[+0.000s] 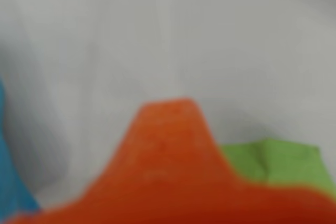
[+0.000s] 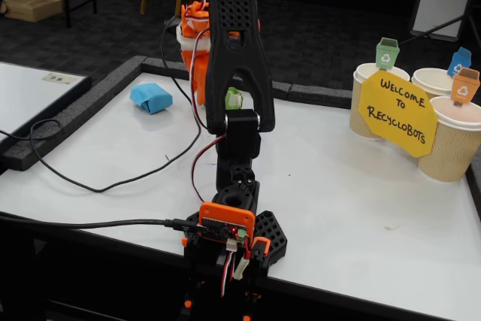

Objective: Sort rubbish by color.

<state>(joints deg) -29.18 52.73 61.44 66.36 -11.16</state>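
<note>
Although my wrist view is badly blurred, I can make out one orange finger (image 1: 168,150) rising from the bottom centre, with the lime green wad (image 1: 278,163) just beside it at lower right and the light blue wad (image 1: 10,182) at the lower left edge; whether my jaws are spread or pressed together I cannot tell. From the fixed view the green wad (image 2: 234,98) sits upper centre on the white worktop (image 2: 361,201), partly behind my arm, the blue wad (image 2: 151,98) well apart at upper left. Both look like crumpled paper, so I judge them light, soft and crushable, best pinched gently across the middle.
</note>
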